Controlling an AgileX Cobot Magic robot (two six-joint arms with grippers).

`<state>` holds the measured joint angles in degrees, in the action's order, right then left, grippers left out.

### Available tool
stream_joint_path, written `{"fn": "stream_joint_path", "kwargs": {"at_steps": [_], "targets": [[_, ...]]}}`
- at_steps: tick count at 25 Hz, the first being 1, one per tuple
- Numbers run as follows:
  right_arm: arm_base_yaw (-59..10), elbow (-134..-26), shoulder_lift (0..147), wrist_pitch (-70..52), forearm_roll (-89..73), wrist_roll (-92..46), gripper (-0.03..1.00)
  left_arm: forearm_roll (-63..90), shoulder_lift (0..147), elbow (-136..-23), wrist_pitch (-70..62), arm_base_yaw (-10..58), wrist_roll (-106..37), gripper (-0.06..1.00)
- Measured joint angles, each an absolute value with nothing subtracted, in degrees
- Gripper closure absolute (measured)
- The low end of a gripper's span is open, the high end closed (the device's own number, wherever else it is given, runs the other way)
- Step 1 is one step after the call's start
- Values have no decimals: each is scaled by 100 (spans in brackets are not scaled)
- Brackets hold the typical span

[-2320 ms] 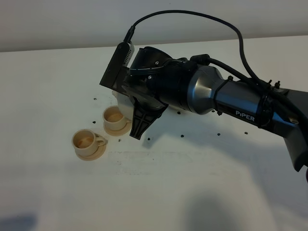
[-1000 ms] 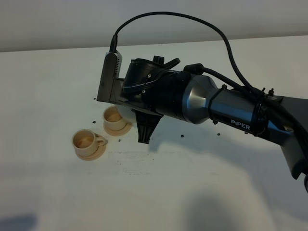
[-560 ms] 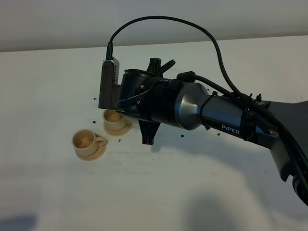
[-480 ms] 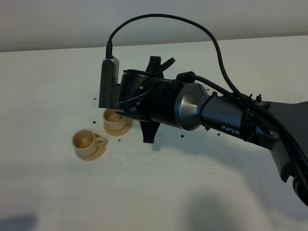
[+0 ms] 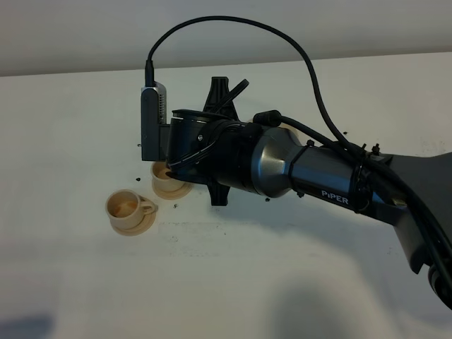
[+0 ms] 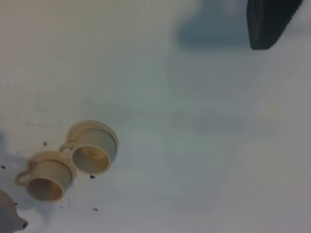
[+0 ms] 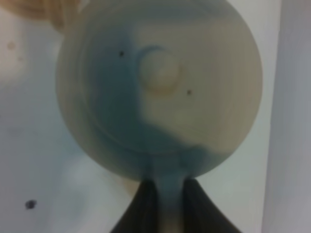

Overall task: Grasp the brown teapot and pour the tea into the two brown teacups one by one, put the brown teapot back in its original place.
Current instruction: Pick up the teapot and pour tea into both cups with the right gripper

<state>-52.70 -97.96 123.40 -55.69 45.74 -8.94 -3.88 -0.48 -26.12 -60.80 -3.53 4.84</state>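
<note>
Right wrist: teapot [image 7: 194, 111] between fingers [image 7: 143, 206]

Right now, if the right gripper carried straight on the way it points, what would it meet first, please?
The brown teapot itself: the right gripper has its jaws shut on the handle, so the pot's body lies directly ahead. What lies beyond is hidden.
</note>
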Motion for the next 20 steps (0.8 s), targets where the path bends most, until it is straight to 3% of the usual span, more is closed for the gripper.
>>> {"fn": "stream_joint_path", "kwargs": {"at_steps": [20], "targets": [[-5337,-9796,12453,-5599,4759,-894,87,-388,-48,-2612,-6080,-353,484,51]]}}
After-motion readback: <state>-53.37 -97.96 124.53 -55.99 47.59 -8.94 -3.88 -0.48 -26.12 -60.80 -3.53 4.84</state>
